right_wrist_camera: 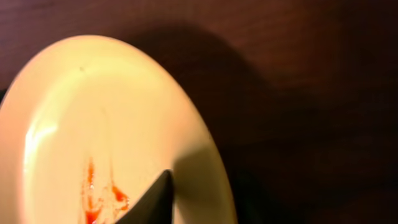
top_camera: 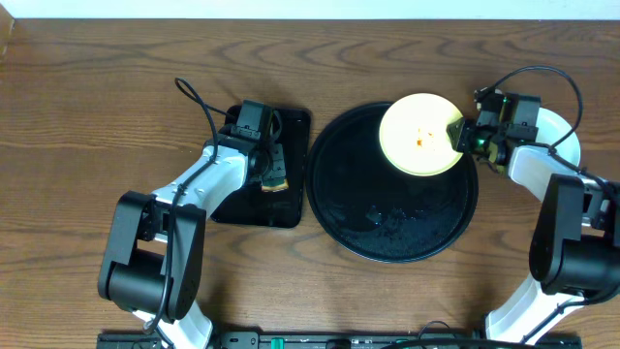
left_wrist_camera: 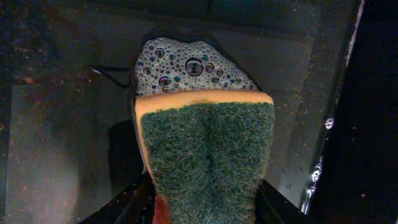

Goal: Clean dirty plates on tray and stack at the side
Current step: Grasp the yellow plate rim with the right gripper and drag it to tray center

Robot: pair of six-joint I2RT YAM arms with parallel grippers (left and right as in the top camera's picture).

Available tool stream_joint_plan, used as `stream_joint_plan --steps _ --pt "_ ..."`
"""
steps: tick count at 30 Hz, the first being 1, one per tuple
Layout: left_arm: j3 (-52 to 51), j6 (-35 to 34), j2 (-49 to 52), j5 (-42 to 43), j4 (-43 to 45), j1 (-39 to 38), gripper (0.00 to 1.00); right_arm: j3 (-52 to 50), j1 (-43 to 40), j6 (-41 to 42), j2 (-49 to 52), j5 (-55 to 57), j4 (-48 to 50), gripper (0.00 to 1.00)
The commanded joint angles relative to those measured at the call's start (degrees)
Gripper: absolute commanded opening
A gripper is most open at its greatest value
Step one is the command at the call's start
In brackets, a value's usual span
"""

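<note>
My right gripper (top_camera: 463, 136) is closing on the right rim of the pale yellow plate (top_camera: 417, 134) over the far part of the round black tray (top_camera: 387, 228). The plate carries a small orange-red sauce smear, seen close in the right wrist view (right_wrist_camera: 93, 112), where one dark finger (right_wrist_camera: 186, 199) lies on its rim. My left gripper (top_camera: 274, 179) is part open around a sponge (top_camera: 278, 177), green scrub side up with a yellow edge (left_wrist_camera: 205, 155), and foam bubbles (left_wrist_camera: 193, 62) lie at its tip.
The sponge is over a small rectangular black tray (top_camera: 237, 204) with wet film, left of the round tray. A pale plate (top_camera: 570, 136) lies on the wooden table at the far right, partly hidden by my right arm. Water drops sit in the round tray.
</note>
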Motion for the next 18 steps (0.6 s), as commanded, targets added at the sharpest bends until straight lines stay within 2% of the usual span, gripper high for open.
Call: stream_joint_plan --steps 1,5,7,18 --pt "-0.5 0.6 0.9 0.1 -0.2 0.5 0.48 0.8 0.5 -0.3 0.2 -0.6 0.0 0.19" --pt "-0.5 0.6 0.9 0.1 -0.2 0.5 0.48 0.8 0.5 -0.3 0.2 -1.9 0.2 0.11" --pt "-0.5 0.6 0.9 0.1 -0.2 0.5 0.48 0.8 0.5 -0.3 0.1 -2.7 0.5 0.02" --pt "-0.5 0.6 0.9 0.1 -0.2 0.5 0.48 0.8 0.5 -0.3 -1.6 -9.4 -0.4 0.01"
